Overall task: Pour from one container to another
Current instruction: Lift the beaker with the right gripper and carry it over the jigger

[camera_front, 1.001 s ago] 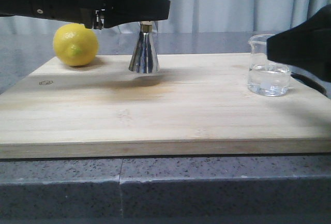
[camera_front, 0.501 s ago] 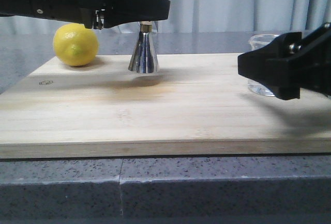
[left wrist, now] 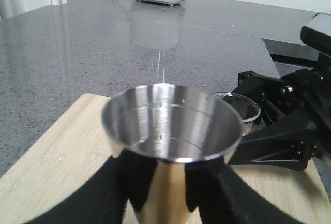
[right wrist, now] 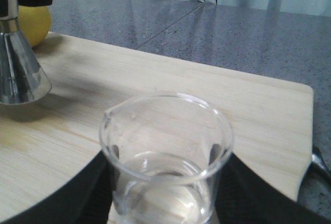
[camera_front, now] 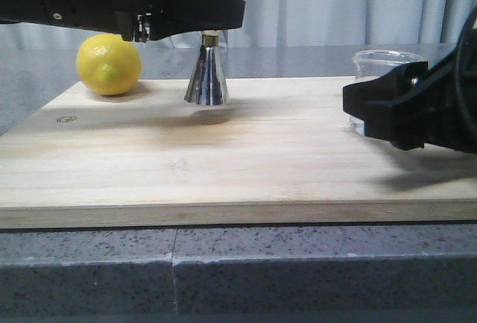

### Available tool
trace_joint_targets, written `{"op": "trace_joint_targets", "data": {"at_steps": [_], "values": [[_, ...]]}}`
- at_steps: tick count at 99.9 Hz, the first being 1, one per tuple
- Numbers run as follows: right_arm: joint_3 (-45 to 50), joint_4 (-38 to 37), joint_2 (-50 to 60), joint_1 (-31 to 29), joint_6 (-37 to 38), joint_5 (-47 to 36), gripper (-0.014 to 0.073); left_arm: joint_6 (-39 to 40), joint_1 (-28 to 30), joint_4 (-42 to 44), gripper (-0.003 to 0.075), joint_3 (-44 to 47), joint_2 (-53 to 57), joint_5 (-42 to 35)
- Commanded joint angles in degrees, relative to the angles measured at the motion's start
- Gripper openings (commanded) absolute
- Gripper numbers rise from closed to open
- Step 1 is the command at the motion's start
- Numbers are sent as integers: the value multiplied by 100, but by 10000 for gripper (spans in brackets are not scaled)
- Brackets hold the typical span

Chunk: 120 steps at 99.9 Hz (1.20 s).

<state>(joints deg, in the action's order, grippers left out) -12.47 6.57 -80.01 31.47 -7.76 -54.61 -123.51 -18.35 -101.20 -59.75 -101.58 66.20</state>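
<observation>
Left gripper (left wrist: 160, 193): fingers (left wrist: 116, 188) clamped on the steel jigger (left wrist: 171, 131) just under its upper cup, one on each side. In the front view the jigger (camera_front: 207, 77) appears to hang slightly clear of the cutting board (camera_front: 223, 159), with a shadow beneath its base; I cannot confirm the gap. The upper cup is upright. Whether it holds any liquid cannot be told from its reflective interior.

Right gripper (right wrist: 165, 193): fingers (right wrist: 101, 182) closed around the lower body of the glass beaker (right wrist: 166, 151), one on either side. The beaker holds clear liquid in its lower part, pouring lip turned toward the jigger. In the front view the beaker (camera_front: 384, 62) shows only its rim above the right gripper (camera_front: 387, 110), at the right end of the board, well apart from the jigger. Its base is on the board, not lifted.

Surroundings: a lemon (camera_front: 109, 64) sits at the back left of the board, near the jigger but not touching. The board rests on a grey speckled surface (camera_front: 223, 271).

Progress, as judged: both vessels are secured, which is the early part of the task. No pouring is evident. Remaining: bring the beaker lip over the jigger's cup, tilt, transfer the liquid, and set both down.
</observation>
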Motion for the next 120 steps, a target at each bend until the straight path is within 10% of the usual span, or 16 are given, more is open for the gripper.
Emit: {"op": "trace_joint_targets", "data": {"at_steps": [1,35,120], "values": [[-134,-74,100,7,-2,-500,246,41,-49,-472,196,-174,221,568],[-368,-55,389,7,-2,-138,240,41,-49,-472,195,-174,221,568],[-5205,-1654,848,124,-649,7114,240,41,-49,-472,186,-174,221,568]]}}
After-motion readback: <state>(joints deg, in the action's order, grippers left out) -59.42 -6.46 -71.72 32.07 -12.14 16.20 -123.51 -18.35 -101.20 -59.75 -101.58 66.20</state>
